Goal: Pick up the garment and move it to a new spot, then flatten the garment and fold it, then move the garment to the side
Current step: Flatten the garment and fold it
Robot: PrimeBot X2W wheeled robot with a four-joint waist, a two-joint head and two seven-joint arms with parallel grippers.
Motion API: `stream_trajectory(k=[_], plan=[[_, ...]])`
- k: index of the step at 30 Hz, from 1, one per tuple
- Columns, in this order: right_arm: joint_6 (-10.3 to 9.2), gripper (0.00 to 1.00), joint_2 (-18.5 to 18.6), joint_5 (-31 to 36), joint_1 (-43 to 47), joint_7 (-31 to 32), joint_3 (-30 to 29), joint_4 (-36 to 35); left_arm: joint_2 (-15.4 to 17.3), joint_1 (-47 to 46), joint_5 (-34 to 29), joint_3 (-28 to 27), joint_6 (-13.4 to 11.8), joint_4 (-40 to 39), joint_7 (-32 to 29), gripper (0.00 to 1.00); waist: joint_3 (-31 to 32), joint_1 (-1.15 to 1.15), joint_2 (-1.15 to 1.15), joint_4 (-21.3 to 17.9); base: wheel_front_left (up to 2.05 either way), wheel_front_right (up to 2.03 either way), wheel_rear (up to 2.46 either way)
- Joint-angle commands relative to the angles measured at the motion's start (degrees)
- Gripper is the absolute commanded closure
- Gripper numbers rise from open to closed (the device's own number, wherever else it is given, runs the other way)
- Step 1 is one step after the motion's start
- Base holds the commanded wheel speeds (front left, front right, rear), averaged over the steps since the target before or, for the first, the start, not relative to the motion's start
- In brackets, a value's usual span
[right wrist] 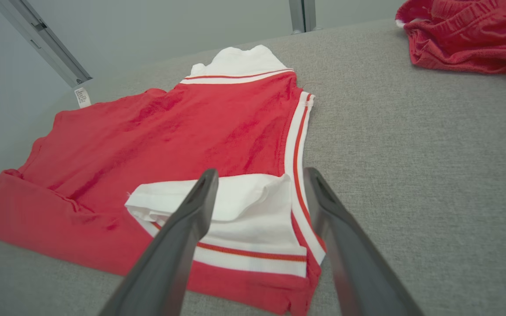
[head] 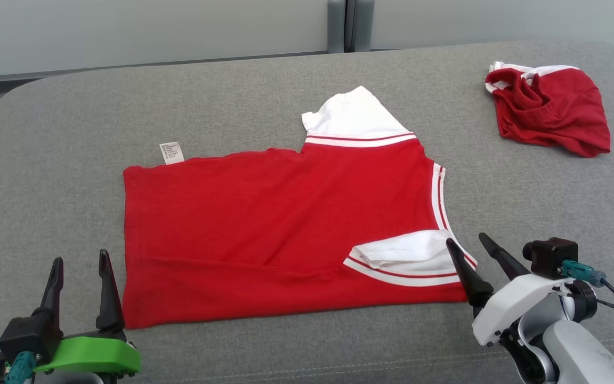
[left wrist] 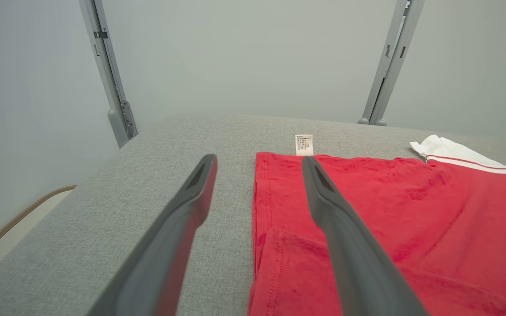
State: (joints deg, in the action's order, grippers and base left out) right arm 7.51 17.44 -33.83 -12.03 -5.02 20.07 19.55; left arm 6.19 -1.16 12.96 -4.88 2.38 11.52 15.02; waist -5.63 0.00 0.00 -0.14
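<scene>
A grey padded surface is stretching before pale wall panels. The left gripper is gaping wide and empty beside the near left corner of the red garment, which is lying mid-surface. The right gripper is gaping empty at its near white sleeve. A crumpled red cloth is lying far right.

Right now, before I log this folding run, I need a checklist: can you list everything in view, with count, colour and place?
red short-sleeved T-shirt with white sleeves: one, red and white, spread flat mid-table, near sleeve folded onto the body
white care label: one, white, sticking out of the shirt's far edge, towards the robot's left
crumpled red garment with white trim: one, red and white, far right corner of the table
grey fabric-covered table: one, grey, under both garments
grey metal posts: two, grey, against the pale wall behind the table
left gripper: one, dark fingers on a green mount, open, at the shirt's near left corner
right gripper: one, dark fingers on a white mount, open, by the folded near sleeve
</scene>
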Motion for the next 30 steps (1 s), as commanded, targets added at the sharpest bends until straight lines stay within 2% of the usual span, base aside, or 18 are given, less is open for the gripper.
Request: stream_trajectory(k=[1, 16, 25, 28, 30], plan=[[-0.05, 0.00, -0.4, 1.1, 0.2, -1.0, -0.6, 0.3, -0.5, 0.4, -1.1, -0.5, 0.4, -0.3, 0.1, 0.00, 0.1, 0.00, 0.00, 0.2, 0.00, 0.00, 0.00], [-0.05, 0.00, -3.6, 7.3, -1.8, -4.6, -6.4, 2.2, -2.4, -1.2, -4.4, -2.8, 2.5, 0.0, 0.1, 0.00, -0.9, 0.00, 0.00, 1.0, 0.00, 0.00, 0.00], [-0.05, 0.00, -4.7, 9.6, -8.0, -4.8, -6.9, 2.5, 2.0, -10.8, -3.8, 1.0, 4.7, 8.1, 0.0, 0.00, -4.3, 0.00, 0.00, 0.2, 0.00, 0.00, 0.00], [-0.05, 0.00, -5.2, 10.3, -10.4, -5.0, -6.7, 3.5, 4.2, -15.7, -1.2, 3.4, 5.1, 12.4, -1.4, 0.00, -5.8, 0.00, 0.00, -0.2, 0.00, 0.00, 0.00], [-0.05, 0.00, -5.5, 10.7, -11.9, -5.3, -6.3, 4.0, 5.5, -19.4, 2.9, 6.0, 5.1, 14.5, -2.5, 0.00, -6.9, 0.00, 0.00, -0.7, 0.00, 0.00, 0.00]])
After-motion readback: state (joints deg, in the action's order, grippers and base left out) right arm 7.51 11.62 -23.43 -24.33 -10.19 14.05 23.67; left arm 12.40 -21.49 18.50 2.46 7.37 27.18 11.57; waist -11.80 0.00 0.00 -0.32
